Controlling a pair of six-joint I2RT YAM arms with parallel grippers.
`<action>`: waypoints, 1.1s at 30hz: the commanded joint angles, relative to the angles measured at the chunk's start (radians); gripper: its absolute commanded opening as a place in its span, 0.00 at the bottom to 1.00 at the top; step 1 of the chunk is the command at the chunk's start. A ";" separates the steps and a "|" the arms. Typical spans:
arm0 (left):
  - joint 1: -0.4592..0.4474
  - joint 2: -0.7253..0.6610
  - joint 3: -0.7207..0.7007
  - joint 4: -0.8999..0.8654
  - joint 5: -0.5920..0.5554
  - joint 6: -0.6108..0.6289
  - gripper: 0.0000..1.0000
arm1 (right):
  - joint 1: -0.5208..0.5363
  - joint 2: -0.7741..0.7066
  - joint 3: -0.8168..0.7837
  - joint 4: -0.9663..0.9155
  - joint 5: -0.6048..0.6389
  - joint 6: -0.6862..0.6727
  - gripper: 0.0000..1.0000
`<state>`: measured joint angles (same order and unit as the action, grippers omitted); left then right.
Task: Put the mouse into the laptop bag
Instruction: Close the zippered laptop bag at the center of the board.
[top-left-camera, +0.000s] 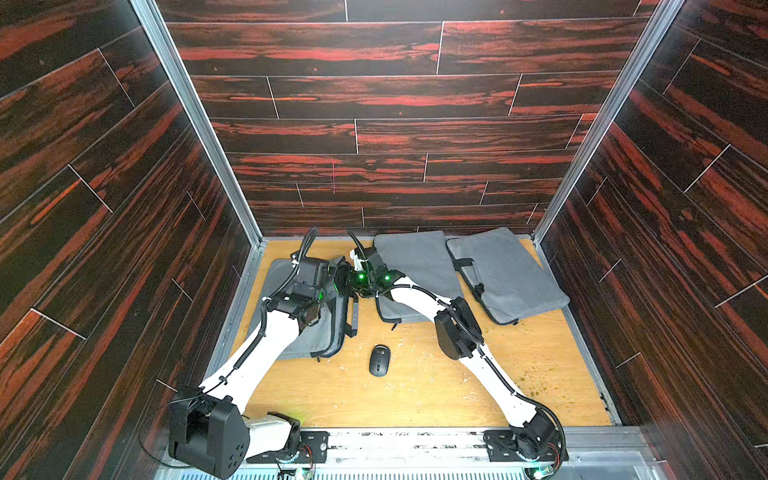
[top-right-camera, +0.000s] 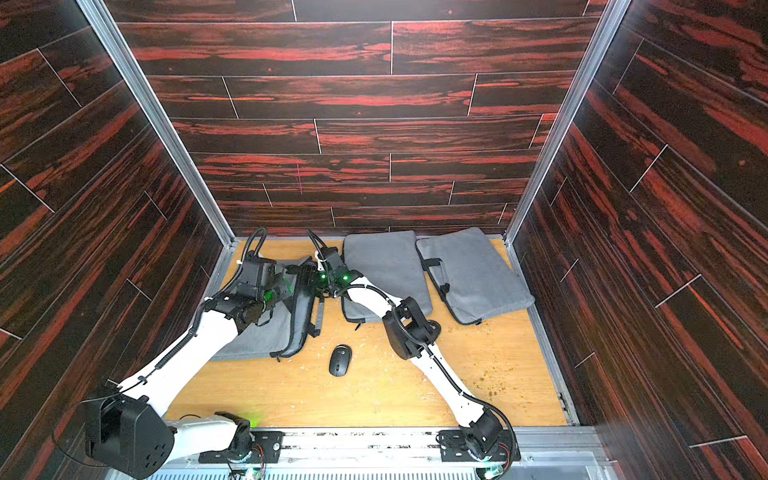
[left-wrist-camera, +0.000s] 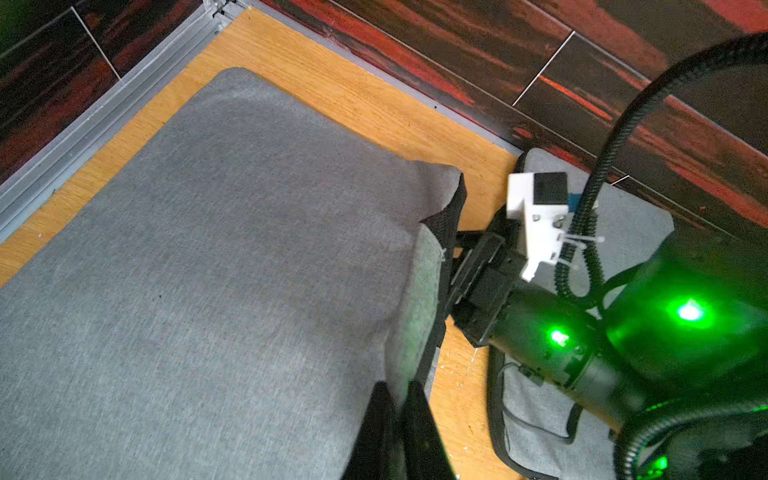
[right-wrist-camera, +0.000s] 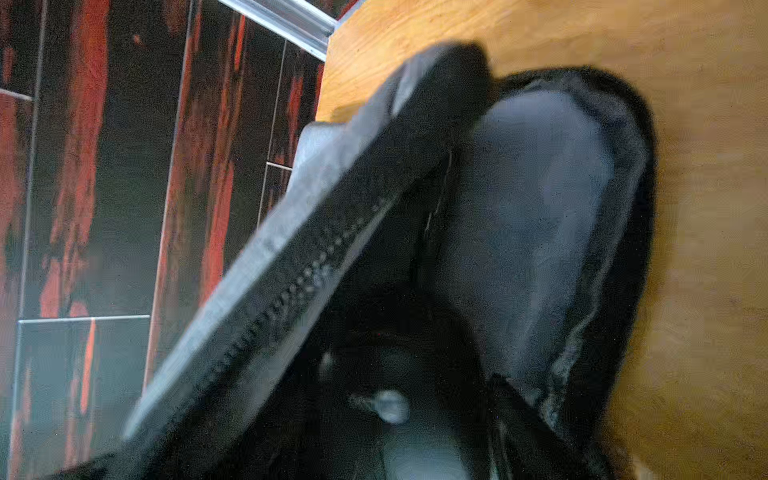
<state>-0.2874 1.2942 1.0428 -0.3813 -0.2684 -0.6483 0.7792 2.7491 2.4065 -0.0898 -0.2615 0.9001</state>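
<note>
One black oval plastic mouse (top-left-camera: 379, 360), probably light and slick, suits a flank pinch; left gripper (left-wrist-camera: 395, 409) clamps the grey fabric laptop bag (top-left-camera: 311, 340) at the mouse's 10 o'clock; right gripper (left-wrist-camera: 461, 257) state unclear.

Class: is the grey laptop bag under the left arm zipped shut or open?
Open. On the laptop bag, the right wrist view shows the upper flap lifted, zipper teeth unjoined, lining showing inside.

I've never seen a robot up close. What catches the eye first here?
The white left arm and right arm meet at the open edge of a grey laptop bag on the left. A black mouse lies alone on the wooden table between them; two more grey bags rest at the back.
</note>
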 joint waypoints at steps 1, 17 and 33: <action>0.002 -0.035 -0.014 0.018 -0.013 -0.011 0.00 | 0.017 0.010 -0.039 0.029 -0.012 0.002 0.71; 0.002 -0.036 -0.032 0.022 -0.025 -0.011 0.00 | 0.065 -0.275 -0.566 0.301 0.071 -0.025 0.53; 0.002 -0.052 -0.049 0.028 -0.024 -0.021 0.00 | 0.129 -0.454 -0.916 0.527 0.016 -0.066 0.30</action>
<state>-0.2874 1.2770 0.9985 -0.3683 -0.2726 -0.6586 0.8791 2.3394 1.4952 0.3786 -0.2054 0.8371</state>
